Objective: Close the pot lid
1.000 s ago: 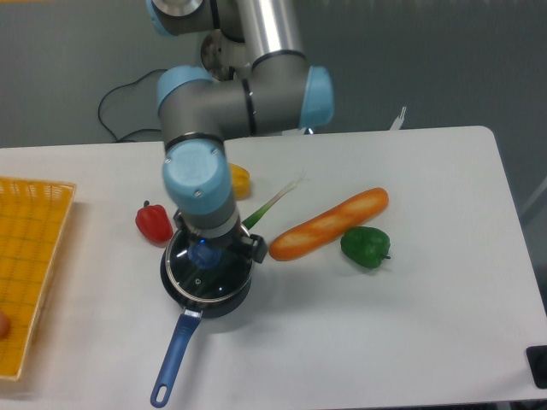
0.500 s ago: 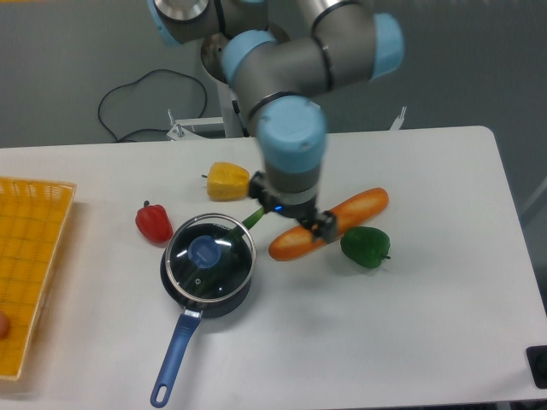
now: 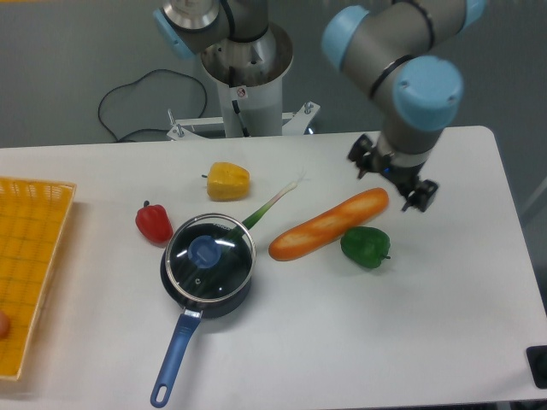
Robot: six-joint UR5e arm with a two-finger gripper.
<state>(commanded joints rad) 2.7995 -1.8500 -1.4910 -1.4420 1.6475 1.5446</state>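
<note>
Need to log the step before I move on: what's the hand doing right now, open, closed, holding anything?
Hand: open and empty, up above the table near the bread loaf's right end. The pot lid sits on the pot.

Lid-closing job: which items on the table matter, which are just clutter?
Belongs to the job:
- small dark grey saucepan with a long blue handle
- round glass lid with a blue knob, sitting on the saucepan
- gripper, empty, away from the pot

Not part of the job:
- red pepper
- yellow pepper
- green pepper
- bread loaf
- green onion
- yellow basket
</note>
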